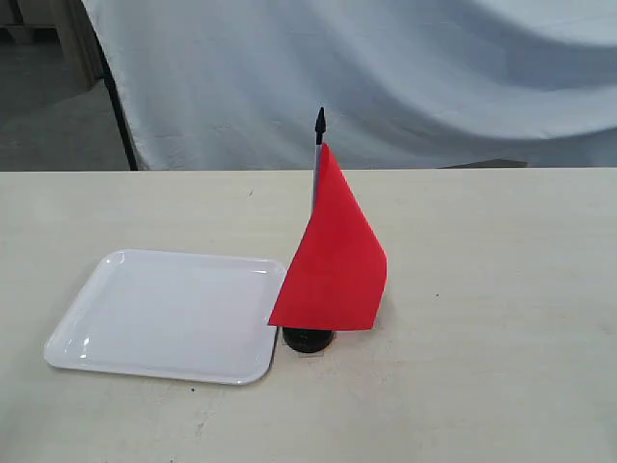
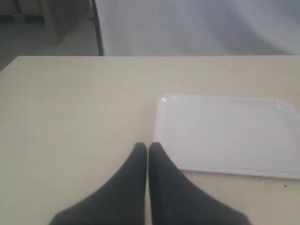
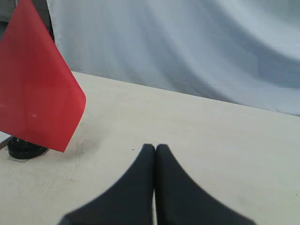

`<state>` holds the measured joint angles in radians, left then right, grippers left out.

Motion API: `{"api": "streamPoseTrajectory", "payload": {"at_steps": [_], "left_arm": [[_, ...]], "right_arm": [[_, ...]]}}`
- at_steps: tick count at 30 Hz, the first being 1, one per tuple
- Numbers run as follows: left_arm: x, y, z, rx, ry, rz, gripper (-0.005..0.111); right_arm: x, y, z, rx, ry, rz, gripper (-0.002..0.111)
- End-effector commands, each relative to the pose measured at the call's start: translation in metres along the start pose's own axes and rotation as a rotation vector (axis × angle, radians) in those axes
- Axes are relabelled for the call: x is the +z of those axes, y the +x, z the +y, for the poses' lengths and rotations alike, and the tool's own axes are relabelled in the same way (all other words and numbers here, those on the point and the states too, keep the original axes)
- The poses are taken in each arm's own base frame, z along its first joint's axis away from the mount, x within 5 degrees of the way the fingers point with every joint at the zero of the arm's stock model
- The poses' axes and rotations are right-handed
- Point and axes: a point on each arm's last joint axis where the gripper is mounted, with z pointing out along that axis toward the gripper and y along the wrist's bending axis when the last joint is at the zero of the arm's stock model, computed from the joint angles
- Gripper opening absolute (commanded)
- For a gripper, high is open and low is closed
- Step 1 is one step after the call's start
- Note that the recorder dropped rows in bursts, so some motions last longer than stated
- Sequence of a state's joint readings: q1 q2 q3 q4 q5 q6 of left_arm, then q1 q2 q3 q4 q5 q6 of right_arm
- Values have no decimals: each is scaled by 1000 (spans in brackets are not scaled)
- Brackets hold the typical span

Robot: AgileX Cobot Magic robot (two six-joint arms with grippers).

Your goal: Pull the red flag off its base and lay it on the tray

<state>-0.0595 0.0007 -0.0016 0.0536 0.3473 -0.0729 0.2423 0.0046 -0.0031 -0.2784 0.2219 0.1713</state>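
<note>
The red flag (image 1: 335, 258) stands upright on its thin grey pole with a black tip, seated in the small black base (image 1: 308, 339) on the table. The white tray (image 1: 169, 313) lies flat just left of the base, with nothing on it. Neither gripper shows in the exterior view. In the left wrist view my left gripper (image 2: 147, 147) is shut on nothing, hovering near a corner of the tray (image 2: 225, 133). In the right wrist view my right gripper (image 3: 155, 148) is shut and holds nothing, well apart from the flag (image 3: 37, 86) and base (image 3: 23, 147).
A pale wooden table (image 1: 501, 289) carries everything. A white cloth backdrop (image 1: 386, 68) hangs behind its far edge, and a dark stand leg (image 1: 118, 96) shows at the back left.
</note>
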Motion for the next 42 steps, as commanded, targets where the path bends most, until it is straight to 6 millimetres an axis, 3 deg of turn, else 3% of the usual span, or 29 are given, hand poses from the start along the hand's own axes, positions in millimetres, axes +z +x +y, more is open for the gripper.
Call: {"api": "streamPoseTrajectory", "payload": {"at_steps": [1,19,24,31,34,36,39,42], "left_arm": [[0,0,0,-6,4,-3,1],[0,0,0,-6,4,-3,1],[0,0,0,-6,4,-3,1],[0,0,0,-6,4,-3,1],[0,0,0,-6,4,-3,1],[0,0,0,-6,4,-3,1],[0,0,0,-6,4,-3,1],[0,0,0,-6,4,-3,1]], "right_arm": [[0,1,0,-9,7,1,-1],[0,0,0,2,3,-14,-1],[-15,-48,8,54,-105,-563,-1],[-33,-68,10,78,-157,-862,-1],[-36,-71,10,212,-227,-895,-1],[-34,-69,9,414,-309,-841,-1],[-38,-74,1,376,-200,-946,-1],[-16,-74,-4,412,-134,-845,-1]]}}
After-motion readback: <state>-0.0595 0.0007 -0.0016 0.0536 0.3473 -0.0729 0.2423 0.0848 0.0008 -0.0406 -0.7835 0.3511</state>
